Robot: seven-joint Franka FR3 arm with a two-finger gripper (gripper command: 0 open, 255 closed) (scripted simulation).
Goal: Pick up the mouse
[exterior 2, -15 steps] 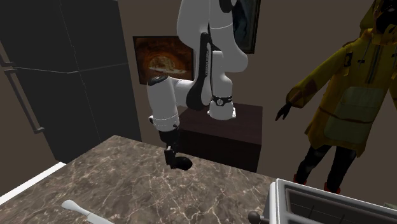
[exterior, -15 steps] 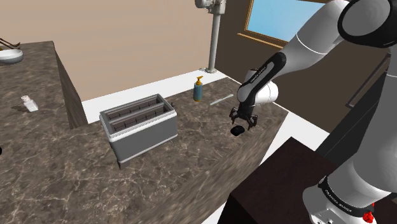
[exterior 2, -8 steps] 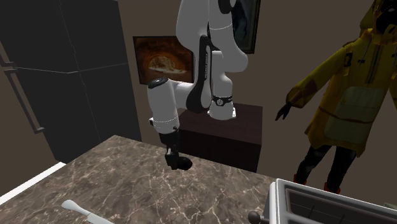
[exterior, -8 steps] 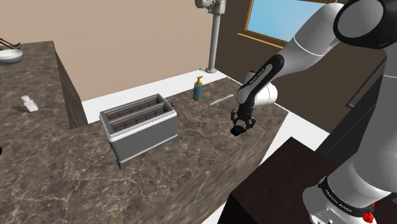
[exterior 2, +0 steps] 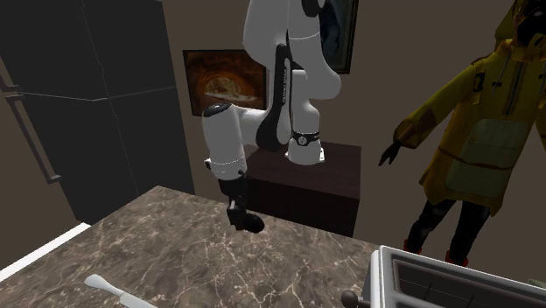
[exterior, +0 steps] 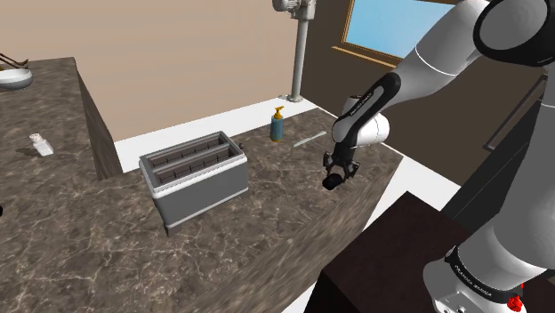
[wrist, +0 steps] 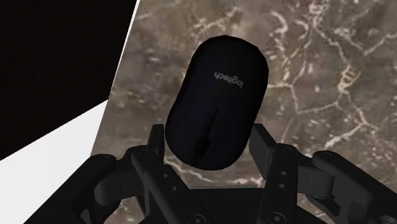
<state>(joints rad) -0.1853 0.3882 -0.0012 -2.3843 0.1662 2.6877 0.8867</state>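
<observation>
The black mouse sits clasped between the two black fingers of my gripper, which is shut on its sides. In the shoulder view the gripper points down near the counter's right edge, with the mouse at its tip just over the dark marble counter. The second exterior view has the mouse under the gripper, close to the counter's far edge. Whether the mouse touches the surface I cannot tell.
A silver toaster stands mid-counter, with a small spray bottle and a pale utensil behind the gripper. A shaker and bowl are far left. The counter drops off right beside the mouse. A figure in a yellow coat stands beyond.
The fingers, spread wide a second ago, have closed onto the mouse. The hand and mouse have shifted only slightly since.
</observation>
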